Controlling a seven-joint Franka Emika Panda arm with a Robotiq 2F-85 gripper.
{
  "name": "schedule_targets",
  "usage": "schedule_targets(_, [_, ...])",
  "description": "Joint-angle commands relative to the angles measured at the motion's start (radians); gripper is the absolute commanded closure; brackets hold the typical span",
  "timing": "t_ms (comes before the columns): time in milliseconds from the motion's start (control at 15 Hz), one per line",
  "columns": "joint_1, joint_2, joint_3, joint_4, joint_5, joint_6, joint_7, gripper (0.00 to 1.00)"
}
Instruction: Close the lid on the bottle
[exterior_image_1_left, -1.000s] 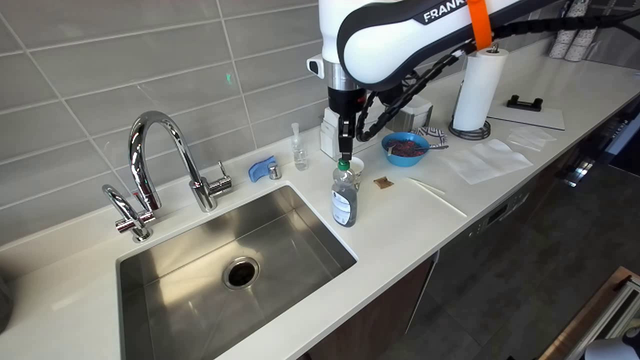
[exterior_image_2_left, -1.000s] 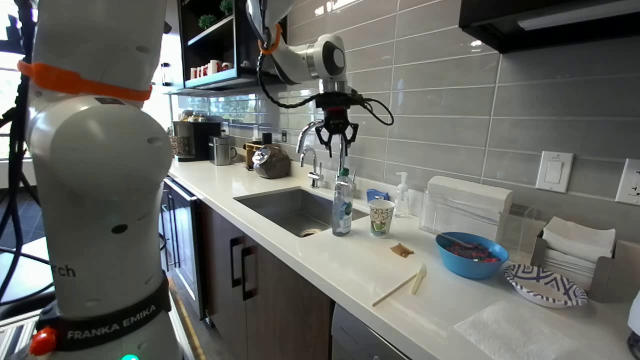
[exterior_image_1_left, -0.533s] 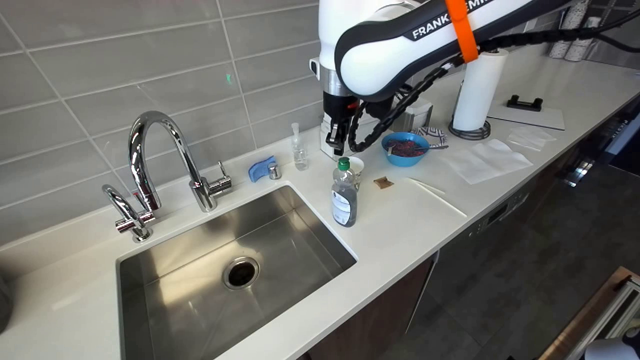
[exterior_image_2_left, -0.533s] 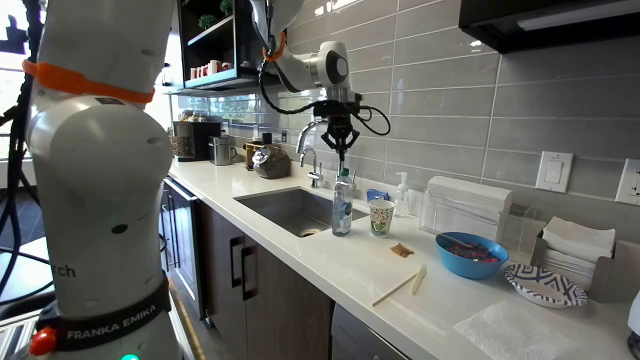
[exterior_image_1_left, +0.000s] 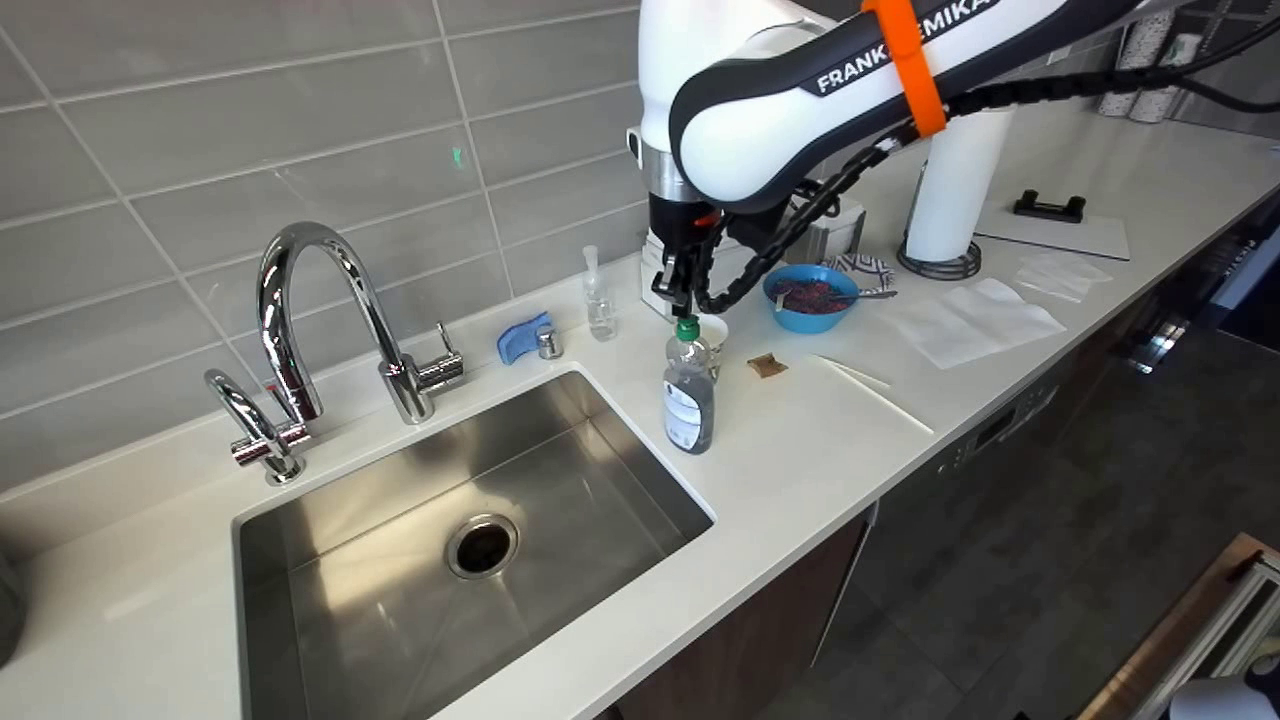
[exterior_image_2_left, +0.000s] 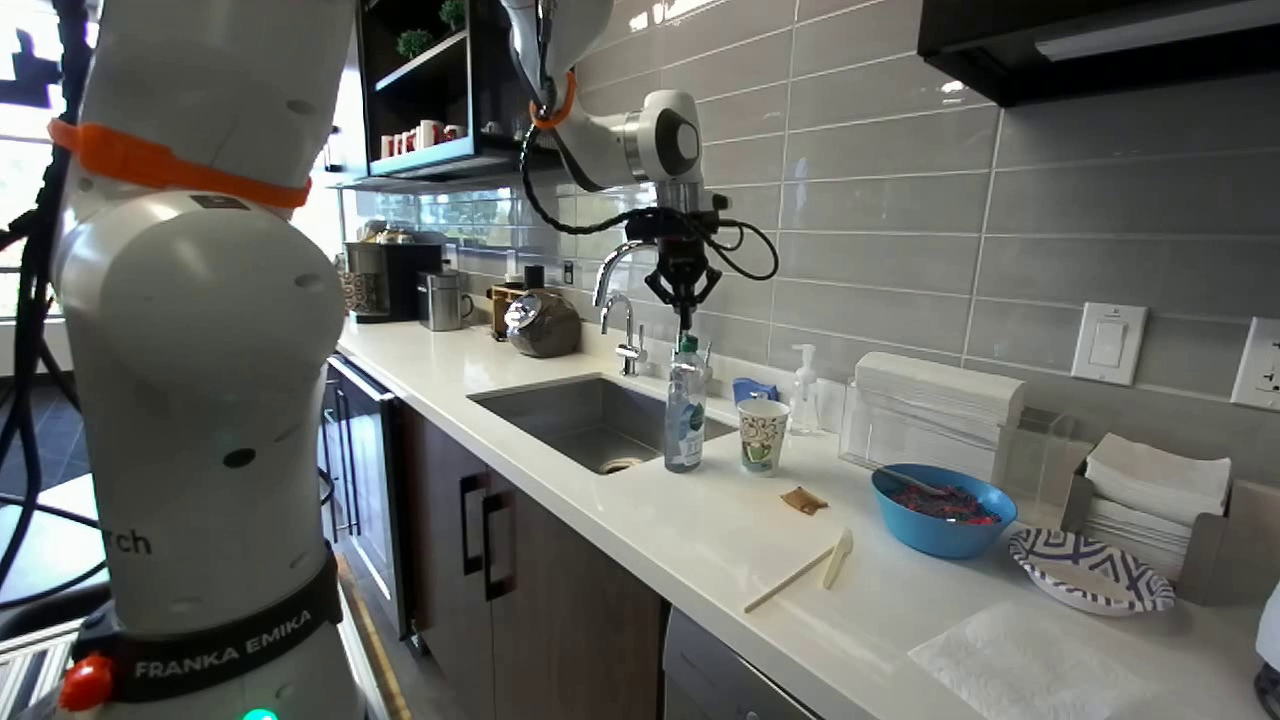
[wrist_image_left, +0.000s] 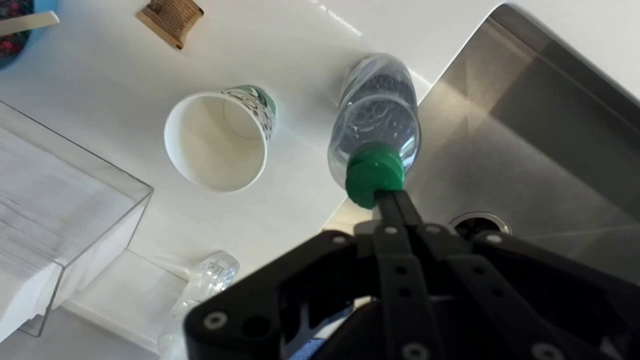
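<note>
Both fingers of my tool (wrist_image_left: 392, 195) are together at the top of the green lid (wrist_image_left: 374, 172); whether they touch it I cannot tell. The lid sits atop the clear bottle (exterior_image_1_left: 688, 405), which stands upright on the tabletop (exterior_image_1_left: 780, 470) beside the sink (exterior_image_1_left: 635, 480), near a paper cup (exterior_image_2_left: 762, 437).

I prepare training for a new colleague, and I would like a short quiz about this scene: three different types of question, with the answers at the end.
1. Which colour is the lid of the bottle: a) red, b) green, c) white?
2. True or false: the cup stands upright on the counter, beside the bottle.
3. Is the end effector open or shut, and what may it do next?

Key
1. b
2. True
3. Shut. It will probably push down on the lid, which is just below its fingertips; whether they touch is hard to tell.
</note>
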Motion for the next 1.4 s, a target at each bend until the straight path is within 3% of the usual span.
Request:
schedule_targets(0, [0.013, 0.018, -0.015, 0.001, -0.020, 0.013, 0.046, 1.00])
schedule_targets(667, [0.017, 0.023, -0.013, -0.029, -0.010, 0.041, 0.060, 1.00])
schedule_targets(1333, [0.012, 0.022, -0.015, -0.106, 0.002, 0.160, 0.070, 1.00])
